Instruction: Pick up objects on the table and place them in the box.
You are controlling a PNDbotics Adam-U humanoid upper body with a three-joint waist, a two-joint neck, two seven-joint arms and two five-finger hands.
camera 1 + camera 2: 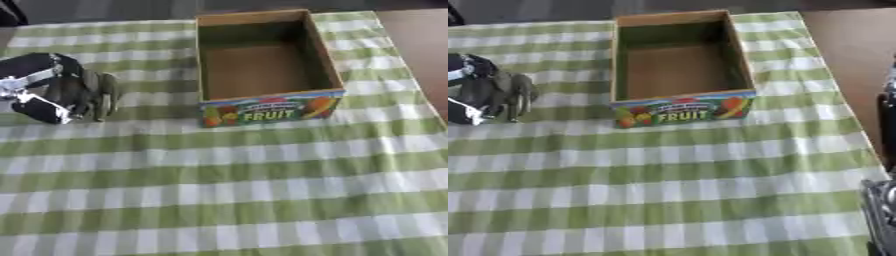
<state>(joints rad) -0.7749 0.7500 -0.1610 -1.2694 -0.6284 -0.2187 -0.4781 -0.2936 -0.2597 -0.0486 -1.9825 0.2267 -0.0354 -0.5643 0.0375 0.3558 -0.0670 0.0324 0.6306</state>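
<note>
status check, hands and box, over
Left hand at table's left edge, fingers curled down, holding a grey toy. Right hand barely in view, state unclear. Box open, looks empty. No loose objects visible on the cloth.

One box (262, 107) stands far on one checked cloth (219, 185); one hand (61, 90) shows at left.

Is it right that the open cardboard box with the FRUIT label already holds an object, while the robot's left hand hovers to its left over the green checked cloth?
Not quite: the cardboard box with the FRUIT label is empty; the left eye view shows only its bare brown floor. The rest stands: the left hand hovers to its left over the green checked cloth.
</note>
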